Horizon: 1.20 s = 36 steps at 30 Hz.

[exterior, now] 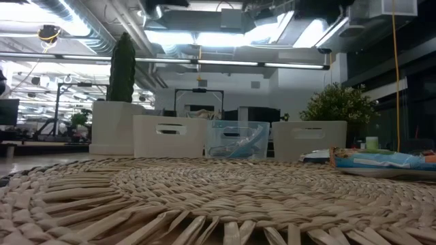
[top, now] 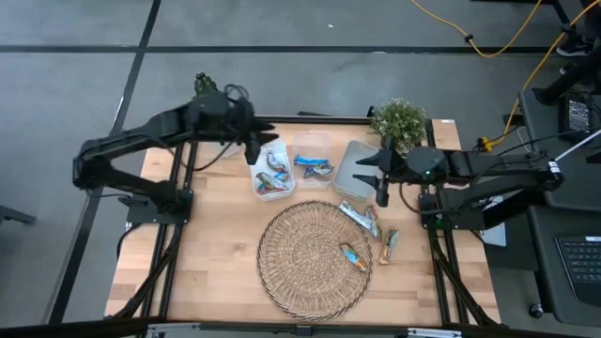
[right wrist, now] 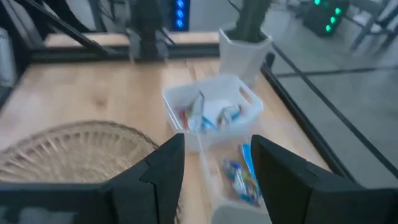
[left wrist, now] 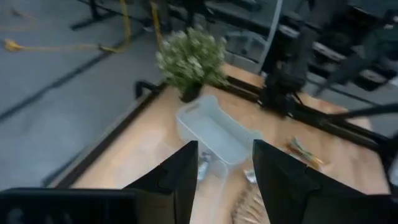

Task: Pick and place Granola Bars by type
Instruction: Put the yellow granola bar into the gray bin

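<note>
Overhead and level views of a sorting bench. Granola Bars [top: 361, 219] divided between two places: four or so loose at the right edge of the round woven mat [top: 296, 272], one silvery [top: 358, 215], one orange-brown and blue on the weave [top: 354, 257], one brownish on the bare desk [top: 218, 253] just beside the mat [top: 389, 246]; others already dropped in the left tub [top: 270, 173] and the clear middle tub [top: 313, 165]. Right tub [top: 357, 171] apparently without bars, though partly covered by the right arm. Judged light, thin and somewhat bendable, with slick crinkling foil likely to slide under a shallow pinch; best taken across the narrow width near mid-length, avoiding the flat crimped ends. Overlapping bars by the mat edge probably hard to take singly. Left claw [top: 255, 148] above the left tub, fingers [left wrist: 180, 177] spread with nothing between them. Right claw [top: 382, 183] over the right tub's near corner, fingers [right wrist: 163, 168] likewise parted and bare. Potted plant [top: 401, 120] at the far right corner, a tall cactus-like plant [exterior: 123, 68] at the far left. Exact count and wrapper types inside the tubs not legible; from mat height, only a bluish wrapper end [exterior: 381, 160] and tub fronts discernible, left claw out of sight there, apart from these just the right claw's fingers at the top edge.
</note>
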Each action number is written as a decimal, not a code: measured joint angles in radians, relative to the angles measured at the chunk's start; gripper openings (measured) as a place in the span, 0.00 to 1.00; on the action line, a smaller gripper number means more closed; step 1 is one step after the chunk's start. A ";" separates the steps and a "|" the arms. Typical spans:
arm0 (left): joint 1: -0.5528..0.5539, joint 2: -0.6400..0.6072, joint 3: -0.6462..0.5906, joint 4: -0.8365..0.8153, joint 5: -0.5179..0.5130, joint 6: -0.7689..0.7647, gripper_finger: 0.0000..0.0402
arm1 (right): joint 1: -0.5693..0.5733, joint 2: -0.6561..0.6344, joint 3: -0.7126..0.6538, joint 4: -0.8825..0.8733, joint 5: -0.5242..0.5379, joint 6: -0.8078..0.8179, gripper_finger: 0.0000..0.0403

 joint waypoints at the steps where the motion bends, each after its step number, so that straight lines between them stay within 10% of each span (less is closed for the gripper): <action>1: -0.010 -0.019 0.000 -0.004 -0.035 0.000 0.36 | 0.012 0.000 0.022 -0.017 -0.001 0.002 0.46; 11: -0.083 -0.075 0.000 -0.118 -0.183 0.000 0.36 | 0.248 0.071 0.387 -0.623 0.056 0.333 0.46; 21: -0.084 -0.041 0.000 -0.190 -0.255 0.021 0.36 | 0.361 0.170 0.429 -1.043 0.041 1.219 0.46; 36: -0.084 -0.031 -0.001 -0.204 -0.262 0.095 0.36 | 0.503 0.175 -0.071 -0.703 -0.184 1.829 0.48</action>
